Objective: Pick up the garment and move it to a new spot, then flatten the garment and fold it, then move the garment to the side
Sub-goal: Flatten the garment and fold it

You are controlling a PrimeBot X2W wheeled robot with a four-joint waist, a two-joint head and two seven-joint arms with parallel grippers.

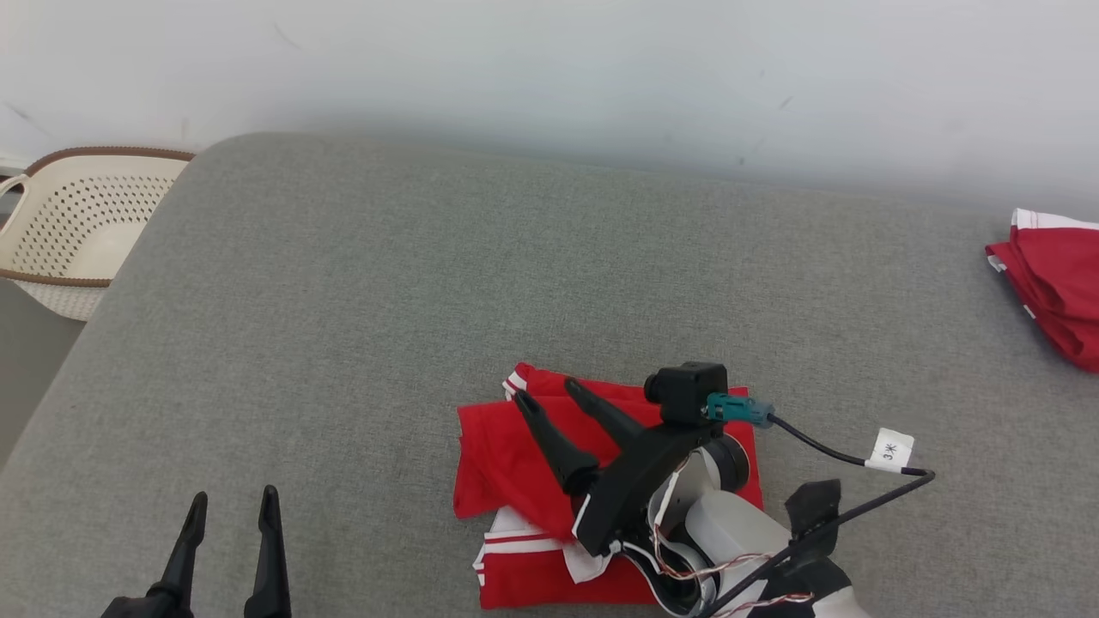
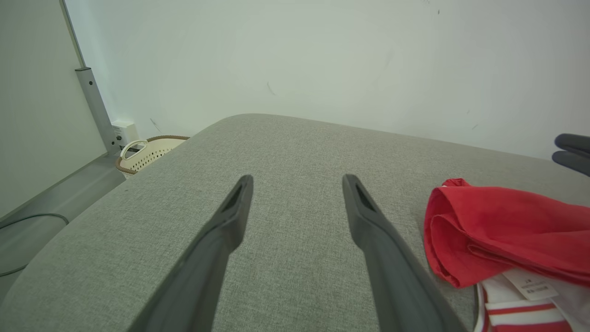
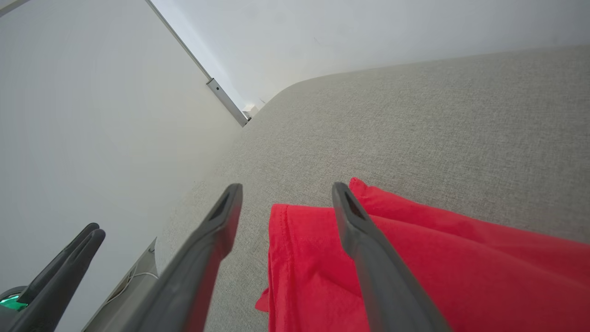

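The garment (image 1: 515,463) is red with white stripes and lies folded on the grey table near its front edge. It also shows at the right of the left wrist view, garment (image 2: 498,230), with a white label. My right gripper (image 1: 547,395) hovers over the garment's top-left part, fingers spread and nothing between them; in its own view the right gripper (image 3: 283,191) straddles the garment (image 3: 415,258) edge. My left gripper (image 1: 233,502) stands open at the lower left, apart from the cloth, over bare table in the left wrist view, left gripper (image 2: 297,182).
A cream perforated basket (image 1: 77,227) stands off the table's far left corner. Another red and white folded cloth (image 1: 1052,296) lies at the table's right edge. The grey table (image 1: 429,283) is backed by a pale wall.
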